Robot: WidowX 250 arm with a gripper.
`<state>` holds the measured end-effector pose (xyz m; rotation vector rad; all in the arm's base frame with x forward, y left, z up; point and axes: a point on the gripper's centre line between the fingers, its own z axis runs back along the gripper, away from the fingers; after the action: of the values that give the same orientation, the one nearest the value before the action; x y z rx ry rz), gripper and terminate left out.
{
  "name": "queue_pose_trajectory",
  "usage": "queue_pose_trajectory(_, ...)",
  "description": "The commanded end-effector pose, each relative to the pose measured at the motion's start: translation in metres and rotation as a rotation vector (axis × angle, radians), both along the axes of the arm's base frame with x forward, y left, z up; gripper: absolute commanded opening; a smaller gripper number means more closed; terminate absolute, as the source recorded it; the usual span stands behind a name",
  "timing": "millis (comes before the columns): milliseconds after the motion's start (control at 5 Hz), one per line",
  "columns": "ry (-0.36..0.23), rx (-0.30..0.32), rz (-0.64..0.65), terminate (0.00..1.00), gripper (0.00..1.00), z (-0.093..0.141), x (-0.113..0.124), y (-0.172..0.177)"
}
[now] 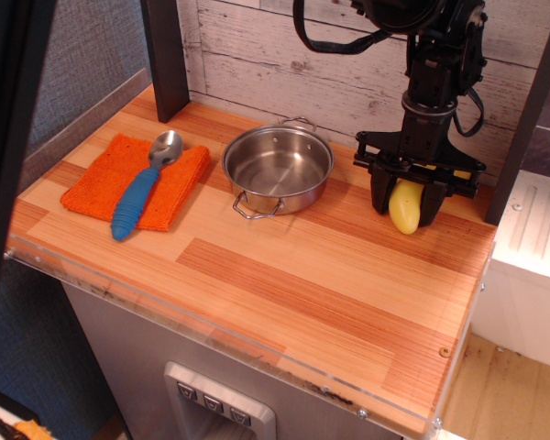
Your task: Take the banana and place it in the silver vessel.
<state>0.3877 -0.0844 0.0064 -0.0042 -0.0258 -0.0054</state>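
- Tool (405, 203): I see its two dark fingers set close on either side of the banana (404, 209), low over the right rear of the worktop (284, 275); I judge it clenched on the fruit.
- Banana: pale yellow, its rounded end showing between the fingers and pointing toward me; the rest is hidden behind the tool. I cannot tell whether it rests on the worktop or is just clear of it.
- Silver vessel (279, 168): empty, upright, to the left of the tool and well apart from it.
- Handling, as I judge it: the banana looks smooth, stiff and light, so a glossy curved skin may slip or pivot; I would hold it across the thick middle.
- Also present: a blue-handled spoon (143, 188) lying on an orange cloth (99, 180) at the far left.
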Motion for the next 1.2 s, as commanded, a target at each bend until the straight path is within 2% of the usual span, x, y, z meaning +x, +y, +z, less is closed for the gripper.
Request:
queue_pose_trajectory(0,-0.096,-0.079,-0.176,0.00,0.00,0.081,-0.015,0.020)
queue_pose_trajectory(200,-0.121,-0.027,-0.122,0.00,0.00,0.088,-0.016,0.066)
queue_pose_trajectory(400,-0.082,0.049,-0.065,0.00,0.00,0.068,-0.011,0.114)
queue_pose_trajectory(600,-0.049,0.111,-0.036,0.00,0.00,0.053,-0.014,0.141)
queue_pose_trajectory(800,-0.030,0.115,-0.027,0.00,0.00,0.046,-0.016,0.147)
queue_pose_trajectory(1000,-0.036,0.095,-0.043,0.00,1.00,0.052,-0.019,0.140)
